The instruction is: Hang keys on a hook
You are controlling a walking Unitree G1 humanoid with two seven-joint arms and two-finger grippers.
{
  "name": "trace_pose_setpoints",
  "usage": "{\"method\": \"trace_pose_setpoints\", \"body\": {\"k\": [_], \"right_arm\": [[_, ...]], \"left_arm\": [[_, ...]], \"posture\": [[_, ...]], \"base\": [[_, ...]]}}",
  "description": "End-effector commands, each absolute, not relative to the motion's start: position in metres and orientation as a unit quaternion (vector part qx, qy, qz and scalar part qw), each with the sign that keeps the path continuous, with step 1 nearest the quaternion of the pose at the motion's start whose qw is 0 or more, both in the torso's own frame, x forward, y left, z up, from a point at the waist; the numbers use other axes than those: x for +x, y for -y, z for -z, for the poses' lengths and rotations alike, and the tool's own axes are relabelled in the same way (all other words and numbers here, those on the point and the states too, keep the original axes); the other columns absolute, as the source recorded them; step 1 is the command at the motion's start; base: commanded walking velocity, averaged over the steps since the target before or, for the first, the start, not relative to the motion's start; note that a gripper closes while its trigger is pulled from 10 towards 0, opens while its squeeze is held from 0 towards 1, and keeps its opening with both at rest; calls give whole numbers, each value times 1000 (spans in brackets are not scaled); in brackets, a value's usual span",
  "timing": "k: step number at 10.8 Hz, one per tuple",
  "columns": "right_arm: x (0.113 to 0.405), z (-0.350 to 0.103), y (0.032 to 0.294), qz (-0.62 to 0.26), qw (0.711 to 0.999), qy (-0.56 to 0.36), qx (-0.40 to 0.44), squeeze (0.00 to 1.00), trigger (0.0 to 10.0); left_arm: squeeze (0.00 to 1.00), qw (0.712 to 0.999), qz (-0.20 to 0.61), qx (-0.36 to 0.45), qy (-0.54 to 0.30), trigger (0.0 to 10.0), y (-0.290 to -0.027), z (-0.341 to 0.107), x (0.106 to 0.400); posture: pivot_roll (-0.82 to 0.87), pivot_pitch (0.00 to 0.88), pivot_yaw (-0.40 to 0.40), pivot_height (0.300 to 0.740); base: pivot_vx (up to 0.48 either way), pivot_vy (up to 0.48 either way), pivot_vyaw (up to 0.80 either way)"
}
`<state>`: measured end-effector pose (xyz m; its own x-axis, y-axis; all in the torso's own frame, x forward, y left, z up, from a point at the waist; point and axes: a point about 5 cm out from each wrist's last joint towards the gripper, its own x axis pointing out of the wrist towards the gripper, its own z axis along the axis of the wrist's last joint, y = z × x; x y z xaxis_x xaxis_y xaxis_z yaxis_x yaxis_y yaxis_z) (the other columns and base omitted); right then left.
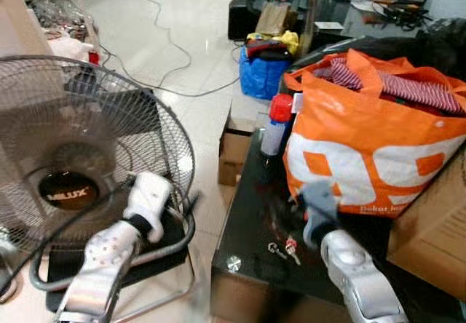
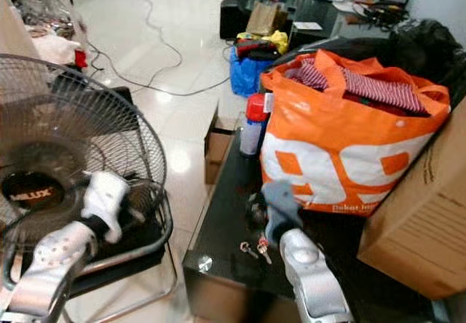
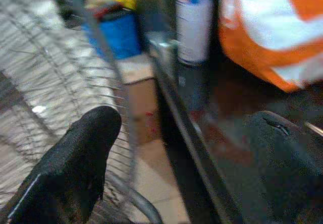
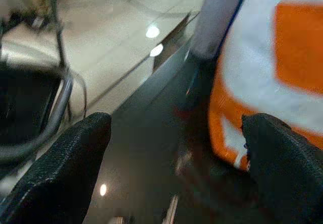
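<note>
Keys (image 1: 282,248) lie loose on the glossy worktop (image 1: 247,221); with your right end effector (image 4: 176,153) spread apart, pinch their ring.

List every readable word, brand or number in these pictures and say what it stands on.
"MILUX": black hub badge of the grey wire-caged floor fan.
Large white figures, seemingly "99", partly hidden: orange and white plastic bag.
Small line beneath them: "Dekat", the rest unclear.
Red-capped white spray can: label unreadable.
</note>
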<state>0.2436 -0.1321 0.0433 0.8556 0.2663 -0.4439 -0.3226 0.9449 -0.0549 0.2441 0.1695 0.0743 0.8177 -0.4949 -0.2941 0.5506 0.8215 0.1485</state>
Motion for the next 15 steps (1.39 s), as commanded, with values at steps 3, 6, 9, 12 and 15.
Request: {"method": "trace_pose_setpoints", "body": {"k": [3,6,9,12,15], "right_arm": [[245,-14,121,-222,915,-319,-110,0,10000],[253,3,118,-243,889,-345,-178,0,10000],[271,9,128,-248,862,-354,-265,0,6941],[277,8,133,-294,832,-361,-304,0,0],[279,9,142,-337,792,-379,-339,0,0]], "left_arm": [[0,882,407,132,-198,10000,-163,-58,231],[0,835,478,135,-236,10000,-159,-52,225],[0,827,490,142,-235,10000,-157,-54,229],[0,829,488,138,-234,10000,-156,-53,228],[0,829,488,137,-235,10000,-156,-53,230]], "posture": [[-69,0,-49,740],[-74,0,-56,740],[-75,0,-67,740],[-74,0,-75,740],[-75,0,-75,740]], "base": [[0,0,0],[0,0,0],[0,0,0],[0,0,0],[0,0,0]]}}
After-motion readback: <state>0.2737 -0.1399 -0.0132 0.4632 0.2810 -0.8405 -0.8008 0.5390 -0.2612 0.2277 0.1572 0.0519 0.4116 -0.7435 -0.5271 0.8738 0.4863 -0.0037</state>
